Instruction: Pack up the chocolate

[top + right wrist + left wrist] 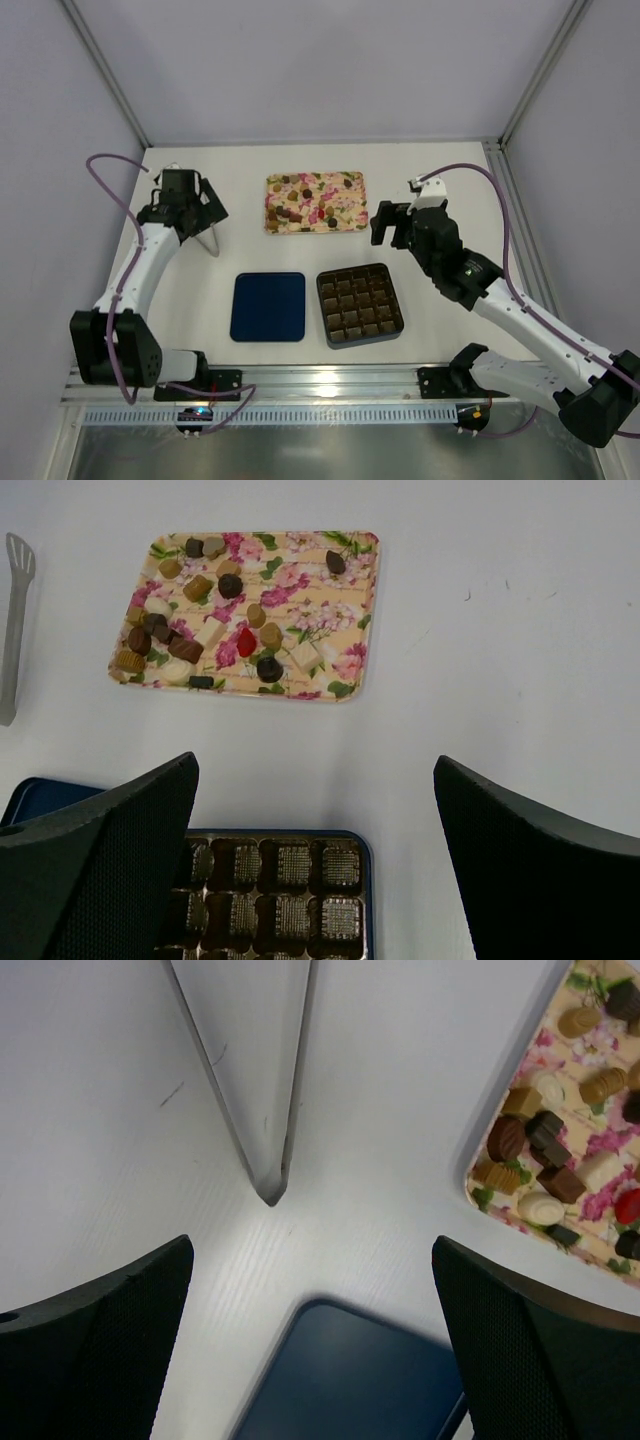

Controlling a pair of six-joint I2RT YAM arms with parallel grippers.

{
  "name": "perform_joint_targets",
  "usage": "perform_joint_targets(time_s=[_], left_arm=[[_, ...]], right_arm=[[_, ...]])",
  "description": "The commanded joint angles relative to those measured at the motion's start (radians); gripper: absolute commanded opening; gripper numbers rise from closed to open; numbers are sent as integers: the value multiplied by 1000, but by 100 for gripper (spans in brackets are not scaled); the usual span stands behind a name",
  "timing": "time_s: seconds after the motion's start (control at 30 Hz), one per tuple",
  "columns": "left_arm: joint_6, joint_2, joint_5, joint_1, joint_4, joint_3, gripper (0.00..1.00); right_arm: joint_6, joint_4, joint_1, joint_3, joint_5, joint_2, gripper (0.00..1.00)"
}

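Note:
The chocolate [298, 211] lies as several small brown, tan, whitish and red pieces on the floral tray [345, 190] at the back middle of the table. The pieces [186, 650] crowd the tray's left half [320, 615] in the right wrist view. They also show at the right edge of the left wrist view [507, 1137]. My left gripper [208, 208] hangs open left of the tray, above bare table [312, 1330]. My right gripper [390, 225] hangs open right of the tray, above bare table. Neither holds anything.
A dark box with a grid of cells [360, 305] [280, 890] sits front middle, its flat blue lid [268, 307] [350, 1380] beside it on the left. Metal tongs [208, 240] [265, 1090] [15, 620] lie by the left gripper. Frame posts stand at the back corners.

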Motion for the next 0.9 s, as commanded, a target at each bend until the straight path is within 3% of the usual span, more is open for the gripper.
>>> perform_joint_targets(time_s=[0.0, 0.3, 0.87], left_arm=[[-22, 111, -103, 10, 3, 129, 100], [-44, 386, -127, 52, 47, 227, 100], [8, 624, -2, 139, 158, 267, 100]], right_arm=[[-7, 30, -1, 24, -50, 12, 100], [10, 45, -1, -1, -139, 1, 100], [23, 20, -1, -33, -153, -28, 100]])
